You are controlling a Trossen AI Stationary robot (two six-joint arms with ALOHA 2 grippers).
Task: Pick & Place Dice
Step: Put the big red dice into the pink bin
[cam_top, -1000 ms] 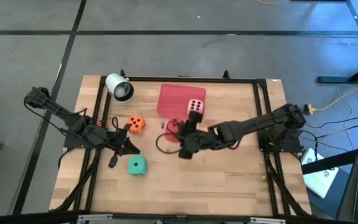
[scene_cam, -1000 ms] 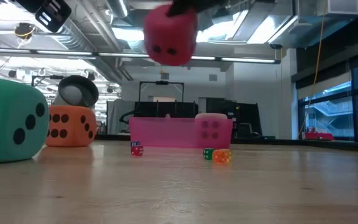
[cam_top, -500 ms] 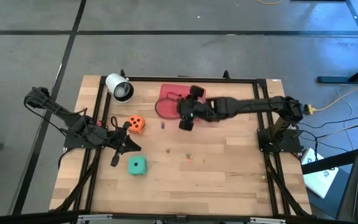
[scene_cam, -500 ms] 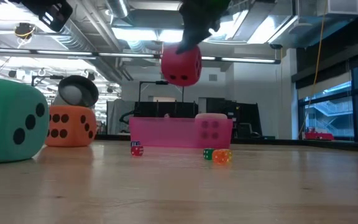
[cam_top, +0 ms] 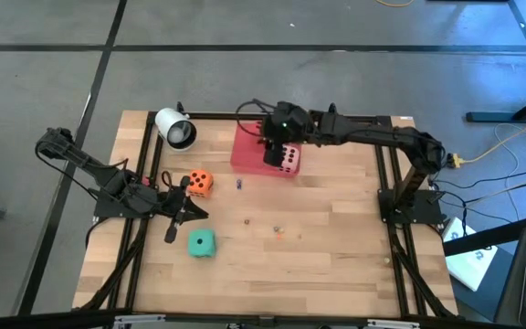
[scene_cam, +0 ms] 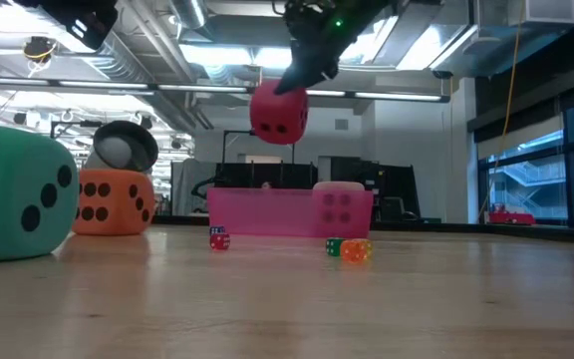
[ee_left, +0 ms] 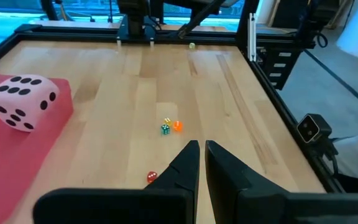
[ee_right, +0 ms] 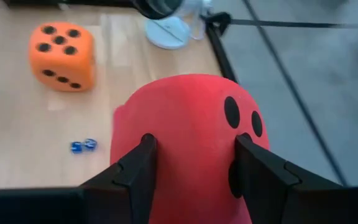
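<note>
Red die: the soft red cube with dark dots (scene_cam: 278,113) is up in the air, above the flat pink plastic tray (cam_top: 247,144) at the far side of the wooden table (cam_top: 336,238).
Right gripper: the right gripper (ee_right: 191,163) squeezes the red die, one dark finger on each side of it; the arm reaches out long across the table.
Pink die: the pale pink soft cube with dark dots (cam_top: 289,159) sits on the tray, at its corner.
Orange die: the soft orange cube with dark dots (cam_top: 200,183) sits on the wood, off the tray, near the left arm.
Green die: the soft teal-green cube with dark dots (cam_top: 200,243) sits on the wood too, closer to the front edge.
Left gripper: the left gripper (ee_left: 202,158) is pinched shut with nothing in it and waits high over the table between the orange and green dice.
Other things: a white round cup-like thing (cam_top: 175,129) lies near the back left corner; some tiny coloured dice (ee_left: 170,126) lie on the wood.
Step now: I think the red die is being carried over to the tray.
Next move: it looks like the arm should lower the die to a bare part of the tray, clear of the pink die, then let go.
</note>
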